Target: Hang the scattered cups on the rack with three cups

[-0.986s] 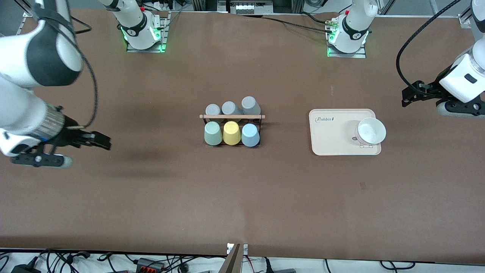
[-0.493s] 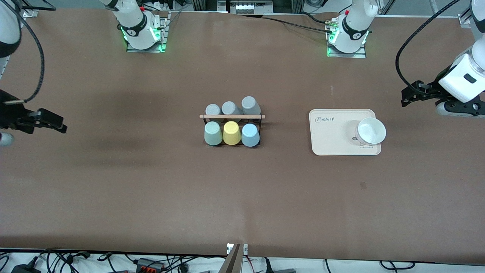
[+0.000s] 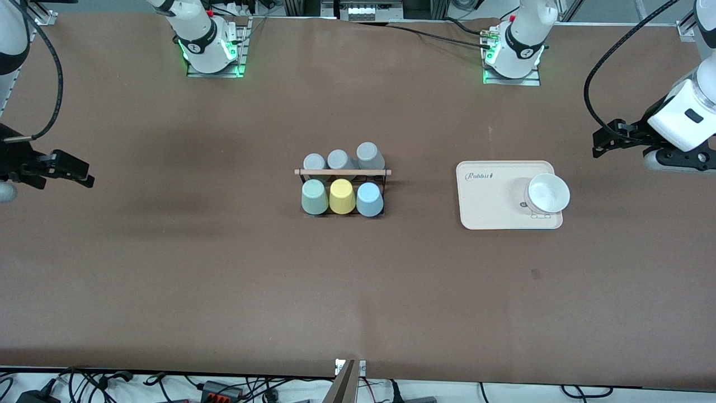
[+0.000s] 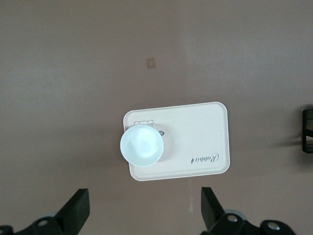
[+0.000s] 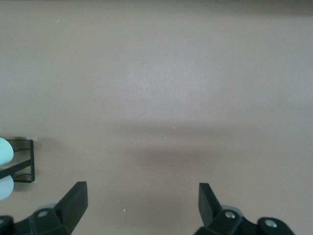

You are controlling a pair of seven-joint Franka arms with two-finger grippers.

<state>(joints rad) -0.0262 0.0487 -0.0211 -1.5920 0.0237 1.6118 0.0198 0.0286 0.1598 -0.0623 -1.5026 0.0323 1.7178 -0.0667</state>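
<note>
The black wire rack with its wooden rod stands mid-table. The sage green cup and the light blue cup sit upside down on its pegs in the row nearer the front camera, with a yellow cup between them. My right gripper is open and empty, high over the table's right-arm end, well apart from the rack. Its wrist view shows open fingers over bare table and the rack's edge. My left gripper is open and empty, waiting over the left-arm end.
Three grey cups fill the rack's row farther from the front camera. A cream tray holding a white bowl lies toward the left arm's end; both show in the left wrist view, tray and bowl.
My right arm has pulled away from the middle of the table toward its own end, with the gripper empty. The left arm and the cups have not moved.
</note>
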